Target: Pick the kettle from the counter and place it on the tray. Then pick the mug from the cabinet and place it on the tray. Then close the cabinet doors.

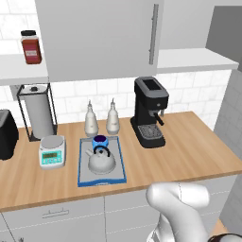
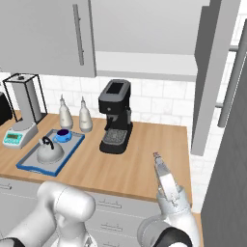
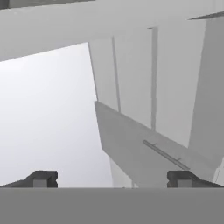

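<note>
The kettle [image 1: 101,160] and the mug [image 1: 99,141] both sit on the tray [image 1: 121,163], the mug just behind the kettle at about 12 o'clock from it, so what remains, as I judge it, is closing the cabinet doors. In the right base view the left door [image 2: 46,36] lies flat against the cabinet front with its bar handle [image 2: 78,34] upright, while the right door [image 2: 212,72] stands swung out, edge-on toward the camera, its long axis vertical and its free edge pointing out over the tabletop [image 2: 144,159]. The gripper [image 2: 155,155] is low at the right end of the tabletop, with that open door above it at roughly 1 o'clock and well apart from it. In the hand view the fingers [image 3: 43,179] are spread wide and released, holding nothing, and the door panel [image 3: 131,148] with its bar handle [image 3: 164,154] lies ahead between them at about 12 to 1 o'clock, seen slanting. The coming move seems to call for rising to that panel's outer face and pushing it toward the cabinet [image 2: 144,29]; the risk is glancing off the thin edge.
</note>
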